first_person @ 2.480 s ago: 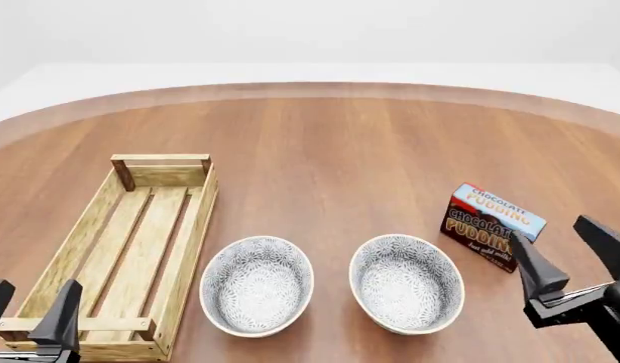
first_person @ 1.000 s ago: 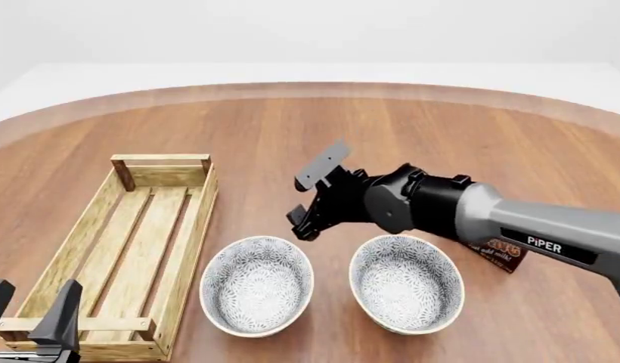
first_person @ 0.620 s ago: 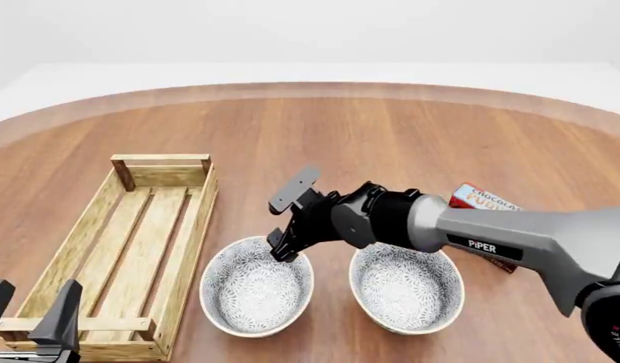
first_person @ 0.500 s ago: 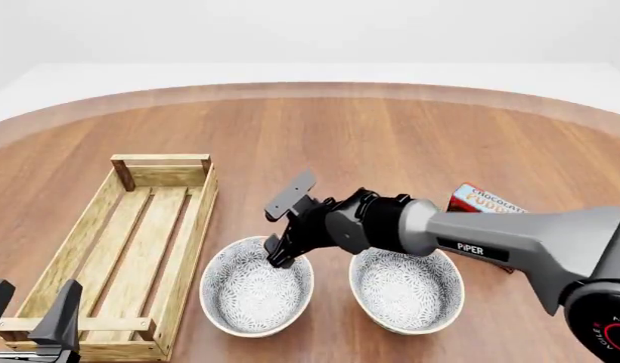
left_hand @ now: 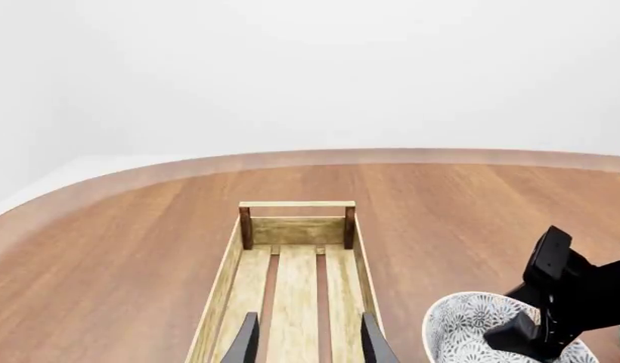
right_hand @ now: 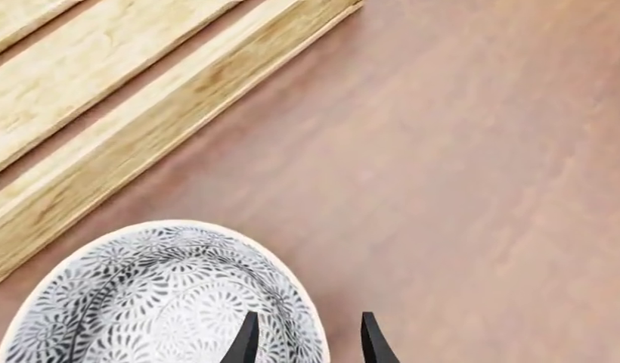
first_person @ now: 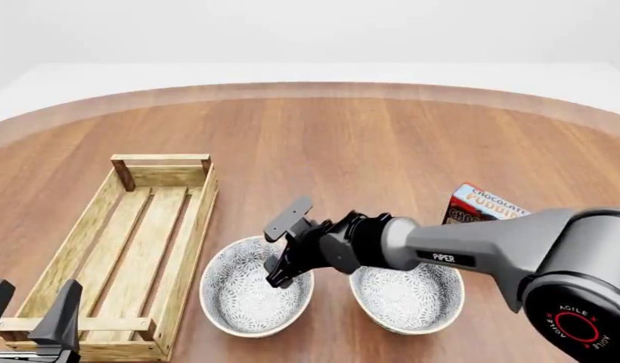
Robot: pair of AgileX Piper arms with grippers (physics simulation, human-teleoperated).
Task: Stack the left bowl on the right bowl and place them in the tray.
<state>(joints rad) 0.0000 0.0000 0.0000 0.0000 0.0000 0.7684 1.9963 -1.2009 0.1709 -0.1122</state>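
Bowls sit side by side on the table (first_person: 391,144), both holding nothing but their grey leaf pattern: the left bowl (first_person: 252,291) just right of the tray (first_person: 179,249), the right bowl (first_person: 409,296) beside a pudding box (first_person: 478,203). Light-wood and slatted, the tray holds nothing. Over the left bowl's far right rim, the right gripper (first_person: 283,248) has its fingers apart, one inside the rim, one outside. The left gripper (first_person: 29,311) hangs open at the tray's near end.
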